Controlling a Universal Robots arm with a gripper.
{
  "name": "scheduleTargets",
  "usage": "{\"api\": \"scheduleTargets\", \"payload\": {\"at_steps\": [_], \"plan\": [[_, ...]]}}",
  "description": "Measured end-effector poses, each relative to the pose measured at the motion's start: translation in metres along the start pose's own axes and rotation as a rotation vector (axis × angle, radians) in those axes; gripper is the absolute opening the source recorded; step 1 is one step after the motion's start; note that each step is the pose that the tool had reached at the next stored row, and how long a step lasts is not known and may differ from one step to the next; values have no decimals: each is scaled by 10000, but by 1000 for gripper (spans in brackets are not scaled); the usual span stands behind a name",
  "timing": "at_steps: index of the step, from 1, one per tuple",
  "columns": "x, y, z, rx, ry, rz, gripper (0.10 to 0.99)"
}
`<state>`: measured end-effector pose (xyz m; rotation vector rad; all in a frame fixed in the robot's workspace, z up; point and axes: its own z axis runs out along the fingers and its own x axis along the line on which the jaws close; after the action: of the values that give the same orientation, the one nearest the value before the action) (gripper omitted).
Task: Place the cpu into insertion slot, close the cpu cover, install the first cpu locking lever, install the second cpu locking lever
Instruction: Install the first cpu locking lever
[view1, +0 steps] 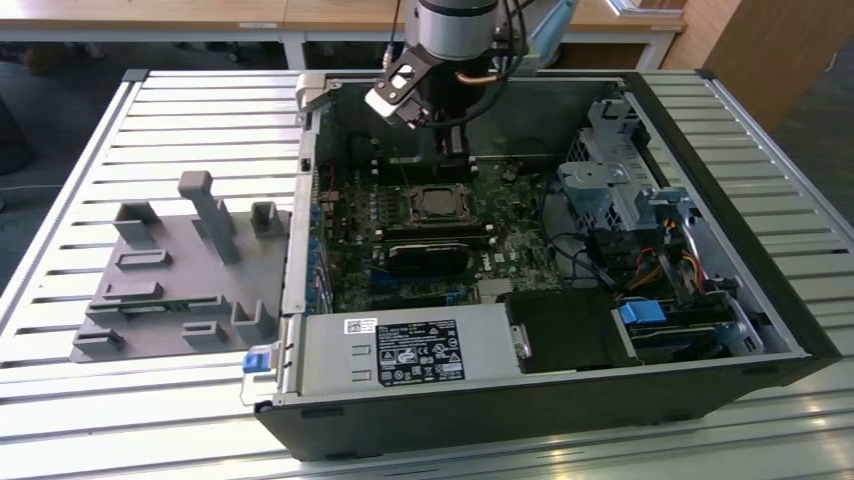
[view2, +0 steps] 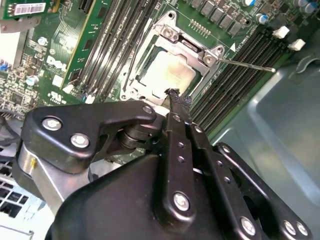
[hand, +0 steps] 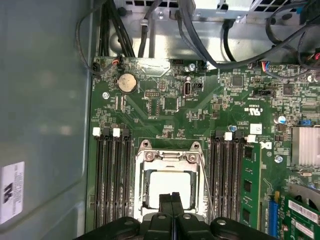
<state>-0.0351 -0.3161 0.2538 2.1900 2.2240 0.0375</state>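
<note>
Silvery cpu (hand: 170, 181) sits under the closed claw (hand: 172, 196); exterior view shows grey fixture (view1: 160, 270).

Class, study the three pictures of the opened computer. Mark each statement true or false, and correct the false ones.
1. The dull silver-grey square chip lies seated in the green circuit board. True.
2. The thin silvery metal cover frame lies down around the chip. True.
3. The black hand is wide open. False: its fingers are pressed together.
4. The hand hovers over the grey tray outside the case. False: it is inside the black computer case, just over the chip.
</note>
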Motion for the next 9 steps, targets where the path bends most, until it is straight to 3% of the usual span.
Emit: {"api": "scheduleTargets", "payload": {"at_steps": [5, 9], "plan": [[0, 3, -108, 0, 1, 0, 118], [1, 4, -118, 0, 10, -273, 118]]}}
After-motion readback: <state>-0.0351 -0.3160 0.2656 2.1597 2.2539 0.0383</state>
